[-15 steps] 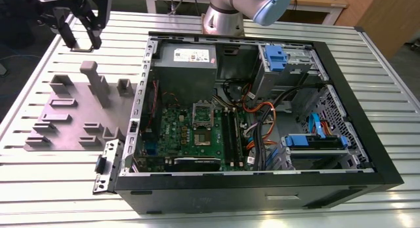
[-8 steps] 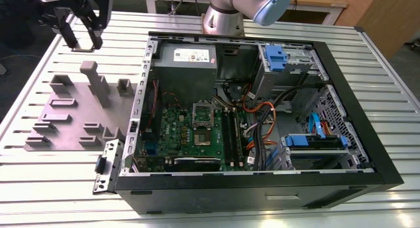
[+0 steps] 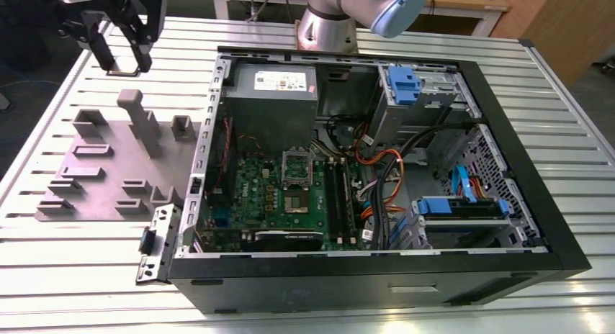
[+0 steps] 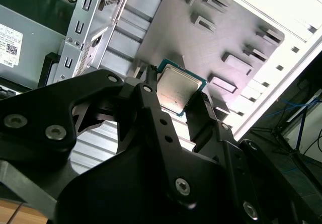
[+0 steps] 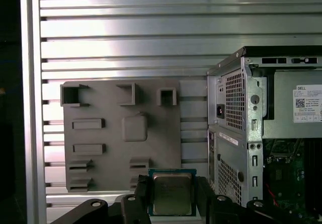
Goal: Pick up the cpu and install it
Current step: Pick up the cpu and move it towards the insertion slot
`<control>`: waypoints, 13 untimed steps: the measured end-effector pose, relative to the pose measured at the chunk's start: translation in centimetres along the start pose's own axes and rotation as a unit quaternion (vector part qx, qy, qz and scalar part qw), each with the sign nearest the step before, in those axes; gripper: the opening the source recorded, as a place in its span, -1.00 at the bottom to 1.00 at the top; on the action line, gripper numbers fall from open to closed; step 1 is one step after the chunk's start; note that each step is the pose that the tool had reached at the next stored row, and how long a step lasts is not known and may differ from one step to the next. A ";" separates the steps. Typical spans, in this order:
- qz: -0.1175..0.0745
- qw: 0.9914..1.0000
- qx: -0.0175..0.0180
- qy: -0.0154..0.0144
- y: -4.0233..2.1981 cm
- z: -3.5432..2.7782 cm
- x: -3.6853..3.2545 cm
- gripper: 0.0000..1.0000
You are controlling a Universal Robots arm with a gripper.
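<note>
Between jaws, clear of grey plate (image 5: 110, 133): cpu (image 5: 171, 194) pinched at two opposite edges, metal top showing.

Slatted metal table (image 3: 567, 132) w/ grey moulded plate (image 3: 106, 168) beside open PC case (image 3: 336, 291)

A slatted metal counter (image 3: 577, 132) carries an open black computer case (image 3: 519, 273) lying on its side. Inside the case a green circuit board (image 3: 264, 193) lies flat, with a grey power supply (image 3: 274, 96) next to it and orange cables (image 3: 376, 161) looping just beside it. A blue drive bracket (image 3: 404, 78) sits to the exterior view's right of the power supply. Just beside the case, on the exterior view's left, a grey-purple moulded plate (image 3: 106, 168) with upright blocks rests on the counter.
</note>
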State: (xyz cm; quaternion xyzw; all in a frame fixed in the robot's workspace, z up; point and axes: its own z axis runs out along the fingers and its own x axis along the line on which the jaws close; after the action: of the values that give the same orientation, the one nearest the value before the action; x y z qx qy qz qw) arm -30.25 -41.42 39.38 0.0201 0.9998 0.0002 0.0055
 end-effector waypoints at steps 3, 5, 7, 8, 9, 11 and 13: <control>0.000 1.000 0.000 0.000 0.00 0.00 -0.08 -0.06; 0.000 1.000 0.000 0.000 0.00 0.00 -0.14 -0.06; 0.000 1.000 0.000 0.000 0.01 0.00 -0.19 -0.06; 0.000 1.000 0.000 0.000 0.01 0.00 -0.22 -0.06; 0.000 1.000 0.000 0.000 0.01 0.00 -0.25 -0.06; 0.000 1.000 0.000 0.000 0.01 0.00 -0.33 -0.06; 0.000 1.000 0.000 0.000 0.02 0.01 -0.41 -0.06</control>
State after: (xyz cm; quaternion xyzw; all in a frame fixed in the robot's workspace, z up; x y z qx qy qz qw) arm -29.84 -41.42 39.38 0.0201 0.9998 0.0003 0.0055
